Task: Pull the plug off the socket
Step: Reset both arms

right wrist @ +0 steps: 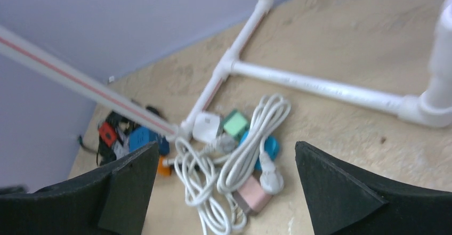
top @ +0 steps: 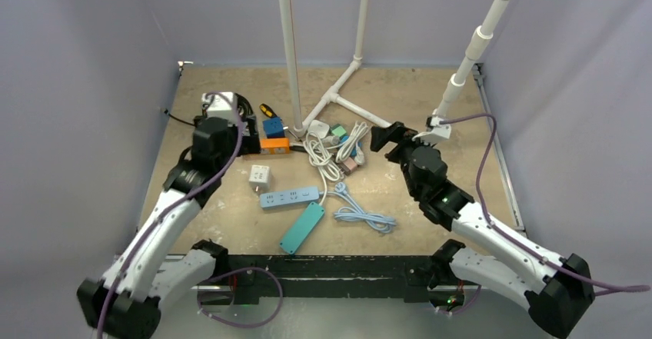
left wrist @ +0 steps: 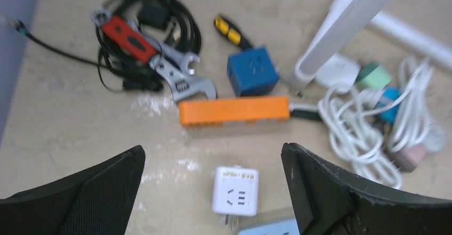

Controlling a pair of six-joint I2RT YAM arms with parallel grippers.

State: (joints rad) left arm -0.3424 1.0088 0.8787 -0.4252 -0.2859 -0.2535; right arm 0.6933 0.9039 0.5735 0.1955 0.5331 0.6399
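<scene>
Sideways, orange socket point(left wrist: 234, 111), plug point(left wrist: 305, 112) perhaps at right end

Smooth plastic orange socket strip point(left wrist: 234, 111), matt wooden table point(left wrist: 69, 123).

Left hand point(left wrist: 212, 155) and right hand point(right wrist: 226, 148) both hover, spread wide.

Open bench point(top: 430, 85) at the far right, plenty of room to pass there. The middle's crowded: a pole point(top: 291, 54) stands right by the orange strip point(left wrist: 233, 111) and white cables point(top: 327, 158) sprawl just right of it. A pipe frame point(top: 361, 108) fences the back, while wrench point(left wrist: 178, 75) and black cord point(left wrist: 181, 22) clutter the left.
</scene>
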